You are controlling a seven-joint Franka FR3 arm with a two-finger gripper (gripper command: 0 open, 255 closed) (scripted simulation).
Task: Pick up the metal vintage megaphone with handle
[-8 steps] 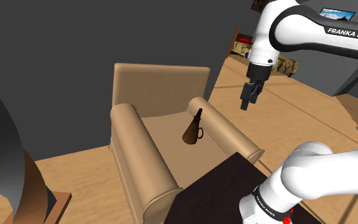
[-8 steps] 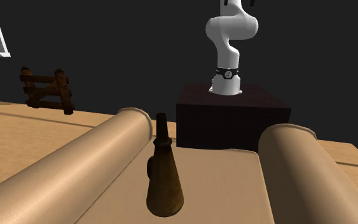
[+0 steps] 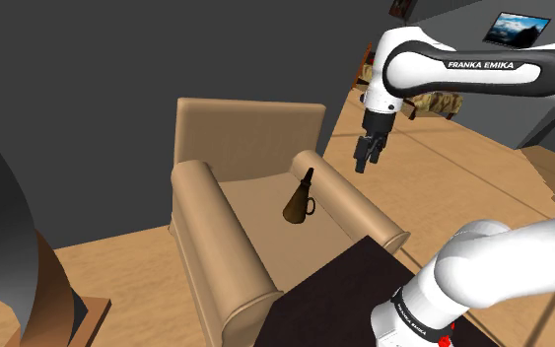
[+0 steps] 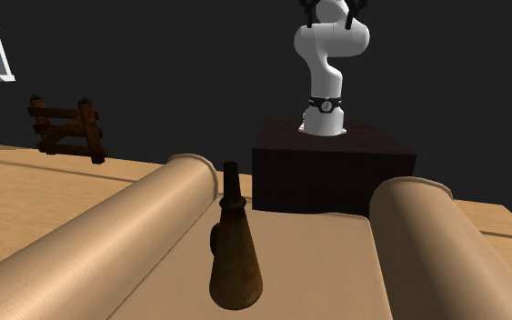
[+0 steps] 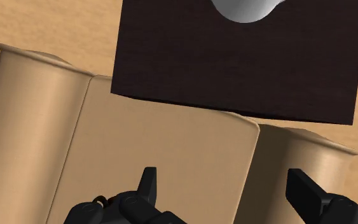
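Note:
The megaphone (image 3: 301, 200) is a brown cone with a small side handle. It stands upright, wide end down, on the seat of a tan armchair (image 3: 245, 128). In the second exterior view the megaphone (image 4: 234, 245) rises between the two rolled armrests. My gripper (image 3: 366, 158) hangs in the air high above the chair seat, in the shoulder view up and to the right of the megaphone. In the wrist view the gripper (image 5: 223, 181) is open with nothing between its fingers, over the chair seat (image 5: 158, 146).
The dark stand (image 3: 334, 296) butts against the chair's front. A wooden rack (image 4: 67, 127) stands on the wood floor beyond one armrest. A tall dark curved object (image 3: 9, 246) fills the shoulder view's left edge. Wood floor surrounds the chair.
The arm has swung toward the shoulder view's left, carrying the gripper closer to the chair and above its seat. The megaphone has not moved.

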